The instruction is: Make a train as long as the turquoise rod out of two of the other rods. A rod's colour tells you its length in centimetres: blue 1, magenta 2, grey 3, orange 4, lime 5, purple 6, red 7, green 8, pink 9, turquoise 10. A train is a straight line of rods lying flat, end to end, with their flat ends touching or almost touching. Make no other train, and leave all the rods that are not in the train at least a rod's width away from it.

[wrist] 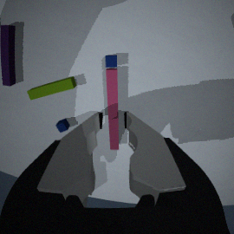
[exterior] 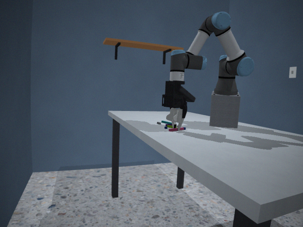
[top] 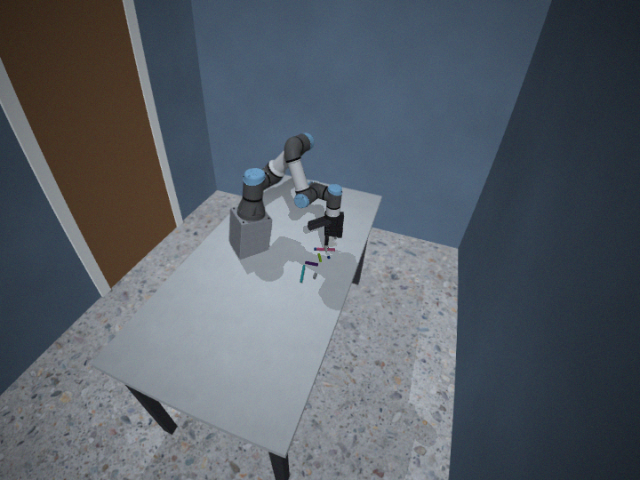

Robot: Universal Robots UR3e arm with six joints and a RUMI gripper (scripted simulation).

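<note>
- Worktop (top: 217, 309) (exterior: 220, 156) (wrist: 195, 52): carries all the rods; the work lies near one long edge.
- My end effector (top: 326, 250) (exterior: 176, 128) (wrist: 113, 113): pointed down, low over the pink rod, fingers parted a little, with a gap on either side of the rod. Nothing gripped.
- Turquoise rod (top: 302, 274) (exterior: 166, 122): length reference, lying apart from the train.
- Pink rod (top: 332, 250) (exterior: 173, 129) (wrist: 112, 91): flat on the worktop, passing between my fingertips. Key relation: its long axis runs along the gap, one finger to each side, so a straight lift should clear it; sideways drift could knock it askew.
- Purple rod (top: 311, 263) (exterior: 166, 125) (wrist: 8, 56): off to the side, near one end of the turquoise rod.
- Lime rod (top: 320, 257) (exterior: 169, 126) (wrist: 52, 88): slanted, apart from the pink.
- Grey rod (top: 315, 276) (exterior: 158, 122): well clear of the train.
- Blue cube (top: 315, 249) (exterior: 184, 128) (wrist: 111, 61): at the pink's pedestal-side end, in line, touching or nearly so. Nine plus one matches ten; I judge the train made, leaving only withdrawal.
- Second blue cube (top: 328, 257) (exterior: 166, 127) (wrist: 62, 125): loose beside the pink, seemingly beyond a rod's width.
</note>
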